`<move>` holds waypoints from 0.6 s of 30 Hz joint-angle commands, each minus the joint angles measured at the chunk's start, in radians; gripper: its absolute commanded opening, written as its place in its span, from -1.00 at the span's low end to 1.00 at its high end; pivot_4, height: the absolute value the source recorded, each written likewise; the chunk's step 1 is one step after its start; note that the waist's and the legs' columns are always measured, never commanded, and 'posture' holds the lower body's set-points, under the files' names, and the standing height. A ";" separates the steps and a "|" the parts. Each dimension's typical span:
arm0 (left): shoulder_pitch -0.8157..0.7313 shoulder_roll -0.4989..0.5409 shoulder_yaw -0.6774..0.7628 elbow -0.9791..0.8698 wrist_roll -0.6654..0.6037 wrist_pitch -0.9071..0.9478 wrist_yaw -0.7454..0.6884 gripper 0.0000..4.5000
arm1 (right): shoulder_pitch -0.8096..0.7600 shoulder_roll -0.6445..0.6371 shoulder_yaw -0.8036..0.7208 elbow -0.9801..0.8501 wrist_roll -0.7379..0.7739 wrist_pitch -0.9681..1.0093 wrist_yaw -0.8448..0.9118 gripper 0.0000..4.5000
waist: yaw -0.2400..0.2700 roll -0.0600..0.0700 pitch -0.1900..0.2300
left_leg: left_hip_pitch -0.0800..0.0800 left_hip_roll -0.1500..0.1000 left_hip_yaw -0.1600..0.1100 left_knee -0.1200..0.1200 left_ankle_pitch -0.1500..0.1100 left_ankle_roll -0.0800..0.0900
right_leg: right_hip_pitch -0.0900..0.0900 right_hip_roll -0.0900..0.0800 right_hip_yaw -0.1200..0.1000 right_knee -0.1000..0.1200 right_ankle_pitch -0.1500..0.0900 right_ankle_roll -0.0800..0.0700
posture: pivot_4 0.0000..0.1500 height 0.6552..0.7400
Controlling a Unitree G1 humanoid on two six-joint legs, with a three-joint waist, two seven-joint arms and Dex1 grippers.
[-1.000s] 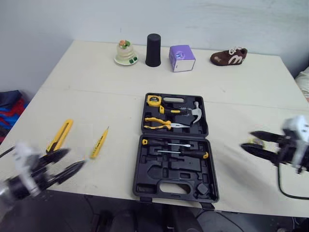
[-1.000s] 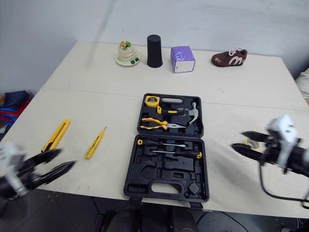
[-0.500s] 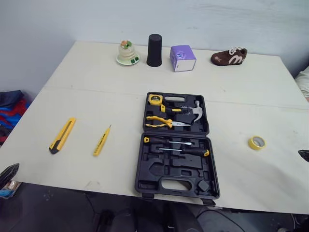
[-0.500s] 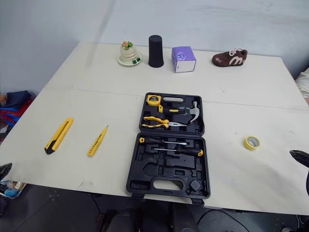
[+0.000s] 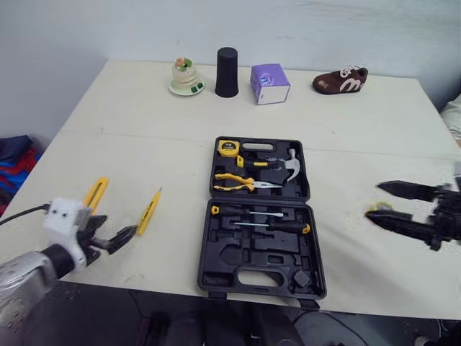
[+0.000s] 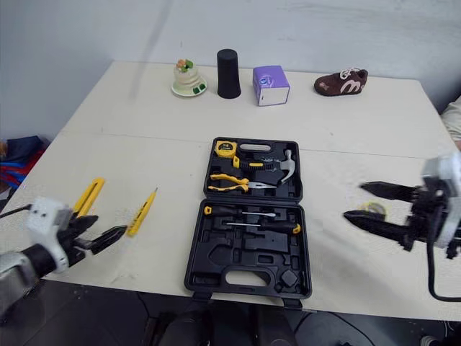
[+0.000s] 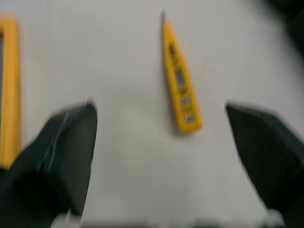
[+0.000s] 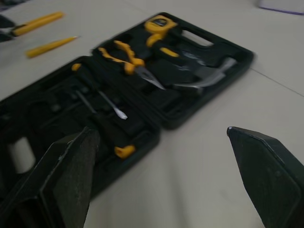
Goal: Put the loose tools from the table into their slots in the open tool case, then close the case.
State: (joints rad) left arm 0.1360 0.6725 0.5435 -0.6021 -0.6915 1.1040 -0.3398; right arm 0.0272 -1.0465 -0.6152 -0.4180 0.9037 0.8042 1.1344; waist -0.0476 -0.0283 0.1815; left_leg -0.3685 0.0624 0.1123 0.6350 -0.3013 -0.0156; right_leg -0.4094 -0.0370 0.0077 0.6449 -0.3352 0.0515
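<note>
Nearest the table's front edge, the left gripper (image 5: 120, 224) hung with its two black fingers spread wide and nothing between them, just short of the yellow tester pen (image 5: 149, 210). The yellow utility knife (image 5: 96, 193) lay beside the pen, farther to the left. On the right, the right gripper (image 5: 373, 200) was likewise spread and empty (a yellow tape roll (image 5: 378, 209) lay on the table right at its fingertips). Between the arms sat the open tool case (image 5: 252, 258). Its near half held two screwdrivers (image 5: 263, 220), with several slots bare. Its far half held pliers (image 5: 245, 184), a hammer (image 5: 284, 164) and a tape measure (image 5: 228, 149). Along the far edge stood a small ornament (image 5: 184, 78), a black cylinder (image 5: 227, 72), a purple box (image 5: 270, 84) and a brown shoe (image 5: 340, 79).
</note>
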 commanded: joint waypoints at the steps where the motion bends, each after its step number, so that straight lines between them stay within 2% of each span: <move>1: -0.086 -0.019 -0.075 -0.027 0.002 0.146 0.109 1.00 | -0.082 -0.004 0.079 -0.124 0.103 0.028 -0.040 0.98 | -0.001 -0.002 0.001 | 0.000 0.000 0.000 0.001 0.000 0.000 | 0.000 0.000 0.000 0.001 0.000 0.000 | 1.00 0.96; 4: -0.161 -0.047 -0.130 0.010 0.019 0.190 0.145 1.00 | -0.157 0.006 0.174 -0.170 0.123 0.017 -0.050 0.98 | 0.000 -0.003 0.001 | -0.001 0.000 -0.001 0.003 0.001 -0.001 | 0.000 0.001 0.000 0.001 0.001 0.001 | 1.00 0.96; 11: -0.259 -0.034 -0.277 0.097 0.109 0.204 0.179 1.00 | -0.298 0.052 0.341 -0.162 0.084 -0.025 -0.056 0.98 | 0.018 -0.003 0.001 | -0.001 0.000 -0.001 0.012 0.000 -0.001 | 0.001 0.000 0.000 0.006 0.001 0.001 | 1.00 0.96; 15: -0.260 -0.052 -0.320 0.117 0.142 0.191 0.178 0.47 | -0.320 0.068 0.374 -0.159 0.072 -0.042 -0.058 1.00 | 0.020 -0.002 0.001 | 0.000 -0.001 -0.001 0.013 0.001 0.001 | 0.001 -0.001 0.000 0.008 0.002 0.000 | 1.00 0.96; 18: -0.268 -0.073 -0.314 0.141 0.154 0.174 0.167 -0.12 | -0.319 0.077 0.378 -0.157 0.062 -0.048 -0.060 1.00 | 0.022 -0.001 0.000 | 0.000 -0.002 -0.001 0.013 0.002 0.002 | 0.001 -0.003 0.000 0.008 0.002 0.000 | 1.00 0.96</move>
State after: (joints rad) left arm -0.1483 0.6203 0.2602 -0.4947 -0.5367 1.2638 -0.1544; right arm -0.2822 -0.9728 -0.2286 -0.5715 0.9631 0.7780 1.0748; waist -0.0256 -0.0291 0.1819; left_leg -0.3687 0.0606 0.1108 0.6477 -0.2993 -0.0134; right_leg -0.4079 -0.0400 0.0071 0.6532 -0.3336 0.0514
